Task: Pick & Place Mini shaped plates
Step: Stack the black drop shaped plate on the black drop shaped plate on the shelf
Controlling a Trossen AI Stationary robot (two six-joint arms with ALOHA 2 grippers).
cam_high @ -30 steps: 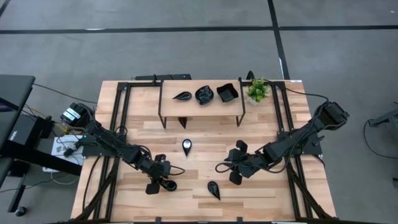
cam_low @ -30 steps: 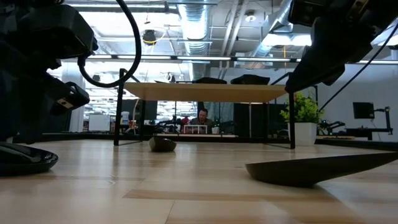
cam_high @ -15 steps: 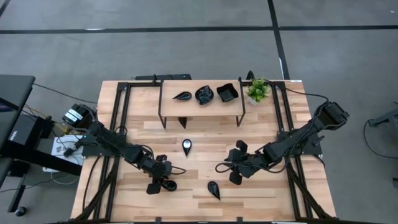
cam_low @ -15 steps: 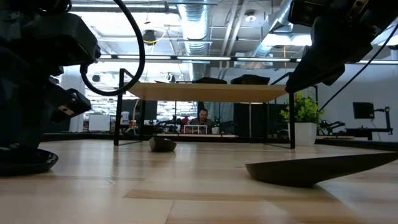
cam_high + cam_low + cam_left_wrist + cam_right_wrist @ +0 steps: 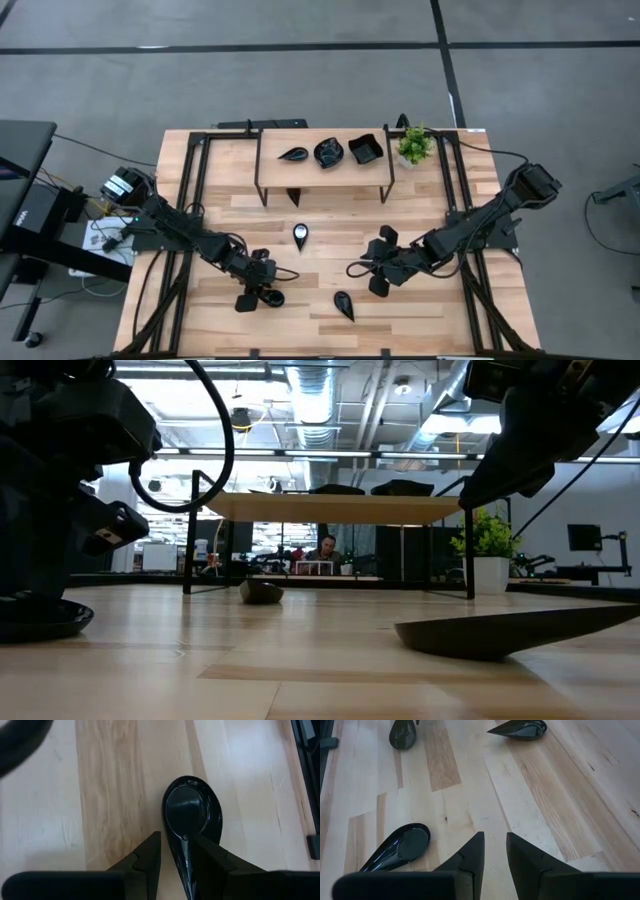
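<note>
Plates, small and glossy black, are spread over the counter (image 5: 420,200) and a raised shelf (image 5: 275,138) at its far side. The shelf carries three in a row: a leaf plate (image 5: 293,154), a scalloped plate (image 5: 329,152) and a square plate (image 5: 365,149), with a potted plant (image 5: 413,146) just beside the shelf's right end. The left arm reaches in over the near left of the counter, and the left claw (image 5: 262,297) is still part open around the narrow tail of a teardrop plate (image 5: 189,817), one finger (image 5: 147,857) on each side of it, the plate's bowl lying on the wood. The right claw (image 5: 368,270) hangs over the middle right with its fingers narrowly parted and holding nothing. Three more plates lie loose: a centre plate (image 5: 301,235) mid-counter, a near plate (image 5: 344,304) toward the front edge, and a shaded plate (image 5: 293,196) under the shelf.
</note>
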